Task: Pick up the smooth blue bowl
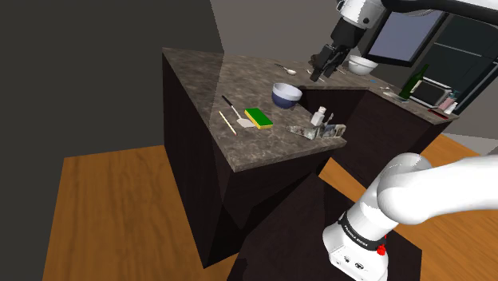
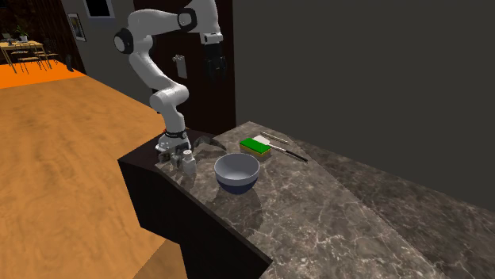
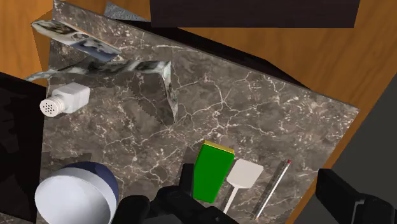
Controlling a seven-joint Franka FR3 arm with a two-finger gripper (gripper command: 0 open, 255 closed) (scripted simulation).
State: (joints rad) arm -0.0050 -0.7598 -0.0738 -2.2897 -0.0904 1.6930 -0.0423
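Blue bowl (image 1: pixel 287 94) upright on the dark marbled counter (image 1: pixel 199 72), rim up, pale inside, nothing in it. Stands near the green sponge (image 1: pixel 258 118) without touching it, on the side of the sponge away from the spatula (image 3: pixel 242 175). Green sponge flat on the counter, with a yellow strip along one short edge. White-headed spatula just beside the sponge, dark handle pointing away across the counter. Thin pale stick (image 3: pixel 274 189) with a red tip just past the spatula, on the far side from the sponge. White shaker (image 3: pixel 65 98) well apart from the sponge, beyond the bowl. Shiny mirror-like piece (image 3: pixel 130 69) close by the shaker, its near end a small gap from the sponge. White bowl (image 1: pixel 363 64) far off from the sponge, past the blue bowl, on another stretch of counter. Black gripper (image 1: pixel 321 75) high over the counter, well above the sponge and touching nothing. Fingers (image 3: pixel 187 181) spread wide apart in the wrist view, with sponge and spatula seen far below in the gap between them and nothing pinched. Blue bowl off to one side of that gap, outside the fingers, on the sponge's bowl side.
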